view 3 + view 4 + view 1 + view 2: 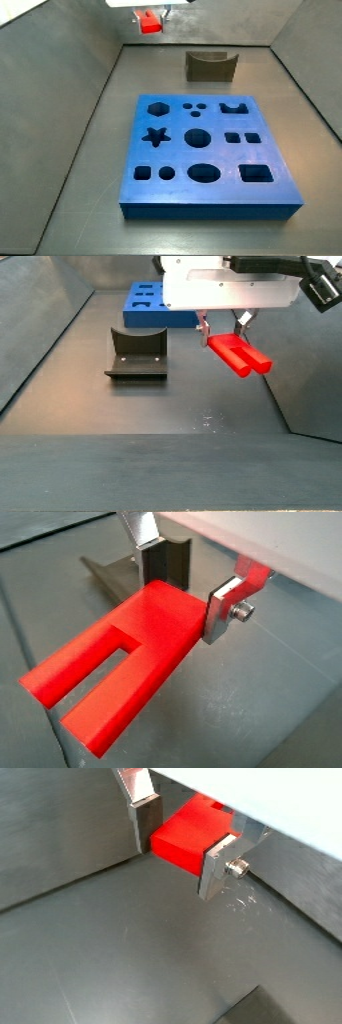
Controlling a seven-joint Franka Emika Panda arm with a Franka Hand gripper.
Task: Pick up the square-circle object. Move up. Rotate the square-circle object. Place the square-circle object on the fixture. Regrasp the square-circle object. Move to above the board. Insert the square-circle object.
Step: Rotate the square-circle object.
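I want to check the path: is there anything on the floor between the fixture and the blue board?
No. In a side view the floor between the fixture and the board is bare. The gripper holds the square-circle object off to one side.

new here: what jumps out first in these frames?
The small bright red plastic block with two short legs stands out: the arm's two-finger gripper is shut on it, holding it off the grey floor at the workspace's edge. Next comes the large flat blue slab with shaped holes, lying mid-floor, empty. The small olive-brown holder with a U-shaped notch stands just beyond it, also empty.
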